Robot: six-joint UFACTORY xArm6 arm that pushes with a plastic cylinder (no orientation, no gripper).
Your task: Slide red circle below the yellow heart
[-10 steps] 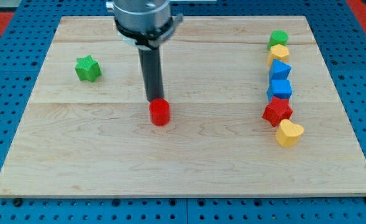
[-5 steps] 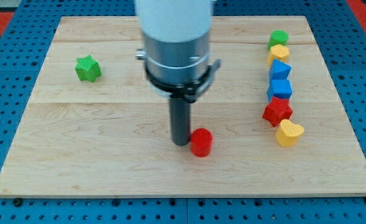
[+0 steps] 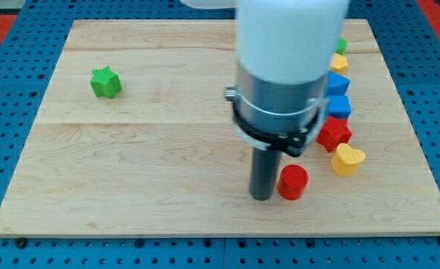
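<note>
The red circle (image 3: 293, 182) lies on the wooden board (image 3: 130, 164), low and right of centre. My tip (image 3: 262, 197) touches its left side. The yellow heart (image 3: 346, 160) lies up and to the right of the red circle, a short gap away. The arm's grey and white body covers the board's middle right.
A column of blocks runs down the view's right: a green block (image 3: 340, 45), a yellow block (image 3: 340, 62), two blue blocks (image 3: 338, 82) (image 3: 340, 106), and a red star (image 3: 334, 133) just above the heart. A green star (image 3: 106, 82) lies at the upper left.
My tip has moved right and down, pushing the red circle from the board's centre toward the lower right, closer to the yellow heart.
</note>
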